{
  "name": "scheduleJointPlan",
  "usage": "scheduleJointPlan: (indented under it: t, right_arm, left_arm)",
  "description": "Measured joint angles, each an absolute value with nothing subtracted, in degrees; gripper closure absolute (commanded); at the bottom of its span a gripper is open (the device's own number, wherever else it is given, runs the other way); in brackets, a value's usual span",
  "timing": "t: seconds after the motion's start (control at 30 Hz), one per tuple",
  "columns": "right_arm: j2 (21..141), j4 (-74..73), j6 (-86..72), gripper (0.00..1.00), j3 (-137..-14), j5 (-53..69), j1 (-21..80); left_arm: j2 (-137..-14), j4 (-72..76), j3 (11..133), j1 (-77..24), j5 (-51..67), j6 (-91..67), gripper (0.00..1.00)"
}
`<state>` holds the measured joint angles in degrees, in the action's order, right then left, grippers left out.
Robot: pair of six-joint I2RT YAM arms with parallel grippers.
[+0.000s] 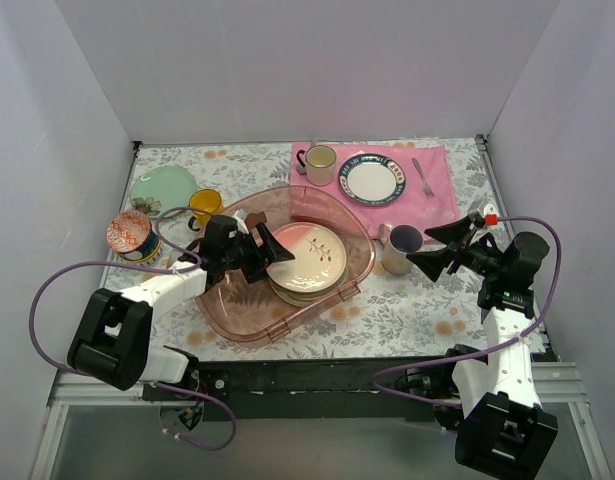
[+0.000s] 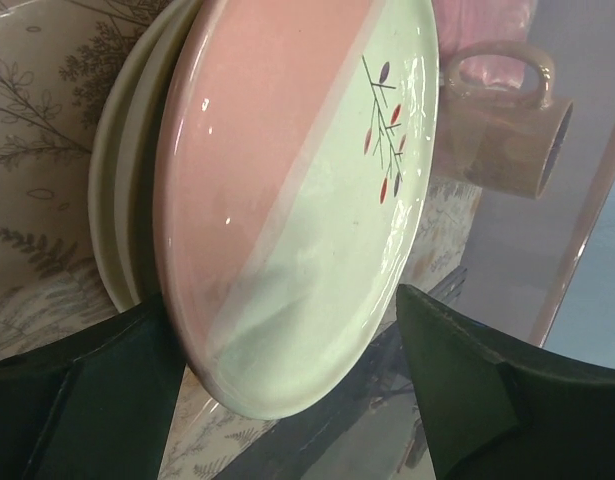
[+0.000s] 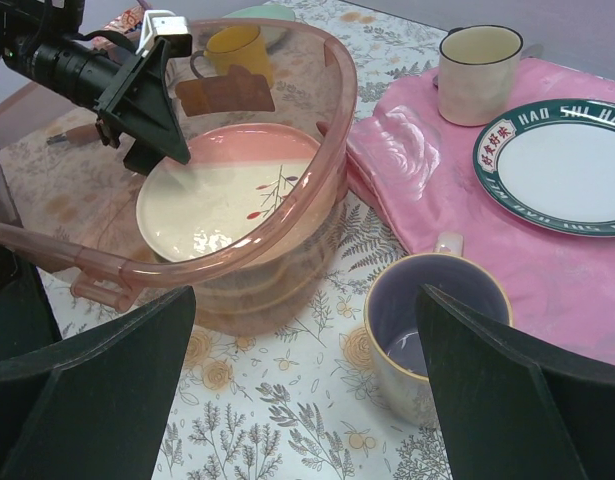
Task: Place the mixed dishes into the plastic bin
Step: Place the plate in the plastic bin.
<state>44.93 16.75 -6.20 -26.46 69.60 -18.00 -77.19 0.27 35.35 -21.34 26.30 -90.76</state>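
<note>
The pink plastic bin sits mid-table. In it, the cream floral plate lies on the cream three-section plate. My left gripper is open inside the bin, its jaws on either side of the floral plate's near edge. My right gripper is open and empty beside the grey mug. In the right wrist view that mug stands close to my right finger. The mint-green plate, yellow mug and patterned bowl stand left of the bin.
A pink cloth at the back right holds a cream mug, a blue-rimmed white plate and a fork. White walls close the table in on three sides.
</note>
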Motion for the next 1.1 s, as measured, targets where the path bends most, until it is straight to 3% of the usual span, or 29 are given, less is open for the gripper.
scheduleJointPlan:
  t: [0.3,1.1]
  right_arm:
    - [44.9,16.7,-6.0,0.01,-26.5,69.6,-18.0]
    - [44.2,16.5,-5.8,0.01,-26.5,69.6,-18.0]
  left_arm:
    - [-78.2,-6.6,39.4,-22.4,22.8,-90.1,0.14]
    - [-78.5,-19.5,46.5,-25.4,11.7,-83.7,0.12]
